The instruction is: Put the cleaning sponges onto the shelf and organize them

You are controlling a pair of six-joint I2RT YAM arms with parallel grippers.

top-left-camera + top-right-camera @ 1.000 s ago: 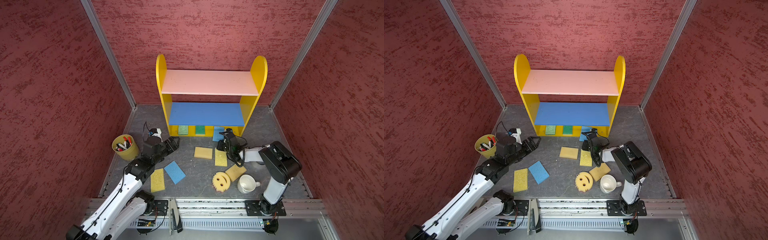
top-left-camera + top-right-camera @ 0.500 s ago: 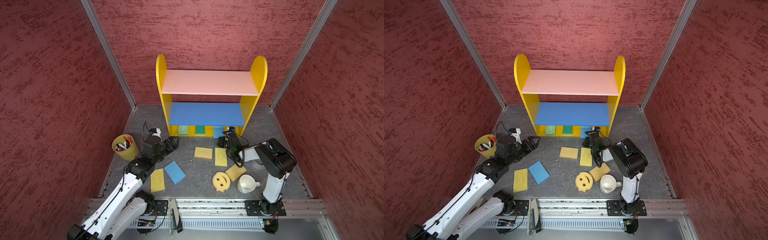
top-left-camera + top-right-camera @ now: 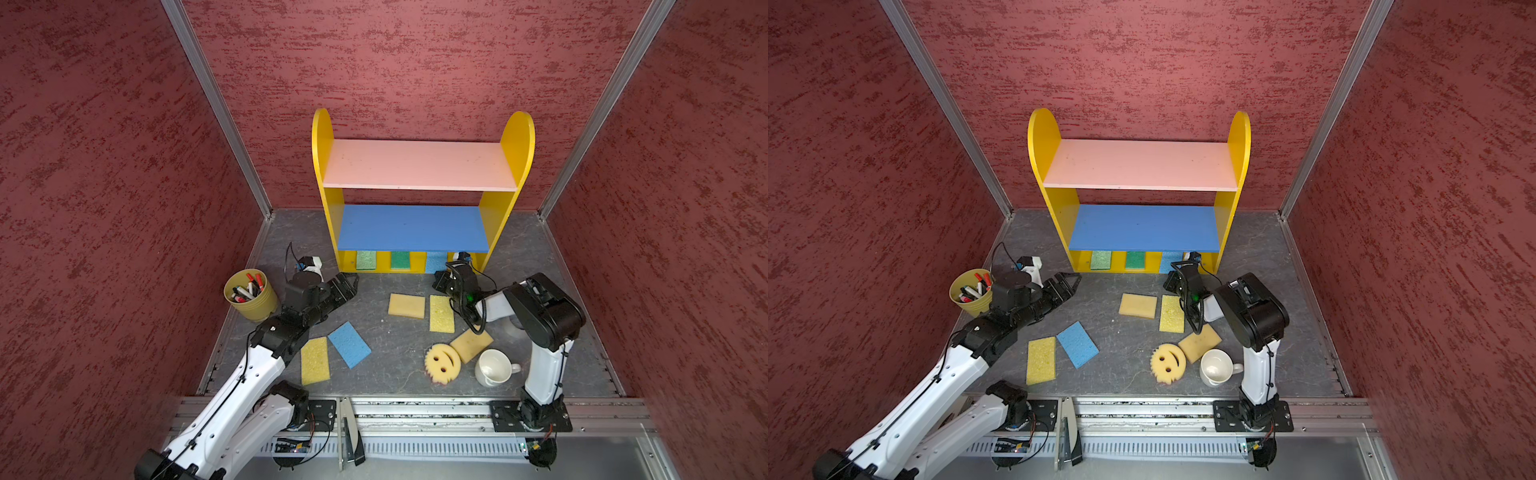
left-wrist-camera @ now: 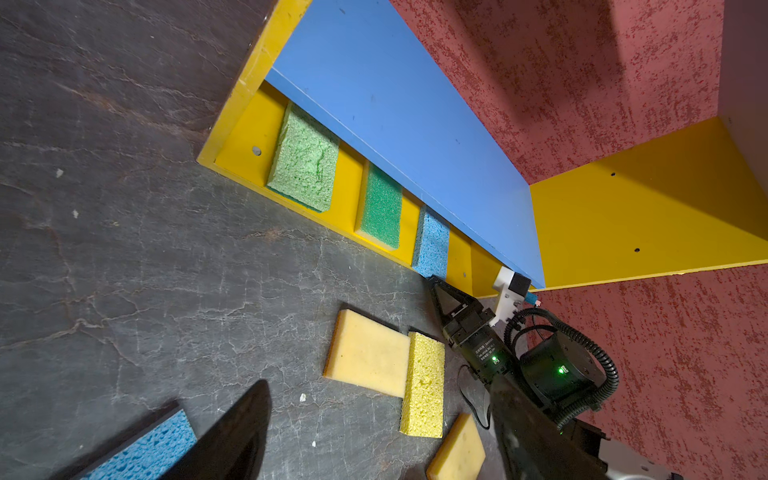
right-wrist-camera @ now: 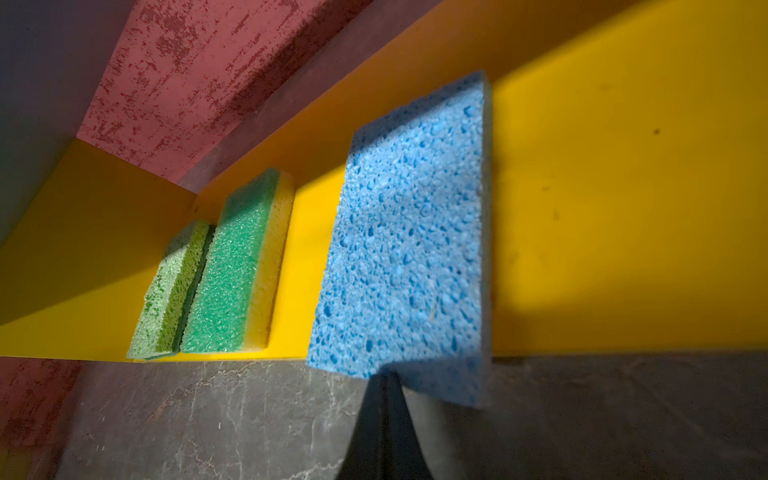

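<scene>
3 sponges (image 3: 366, 260) on shelf (image 3: 509, 166), 6 remain on tabletop (image 3: 386, 328). Right end effector (image 5: 385, 376) clenched at shelved blue sponge (image 5: 407, 249); left end effector (image 3: 349, 284) released.

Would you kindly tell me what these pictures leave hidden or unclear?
Back of the shelf's base tier: both top views, covered by the blue board.
Whether the right gripper touches the shelved blue sponge: right wrist view, fingers a dark blur.
The left gripper's fingers: left wrist view, blurred, cut off by the edge.
Labels on the markers in the yellow cup: too small.
</scene>
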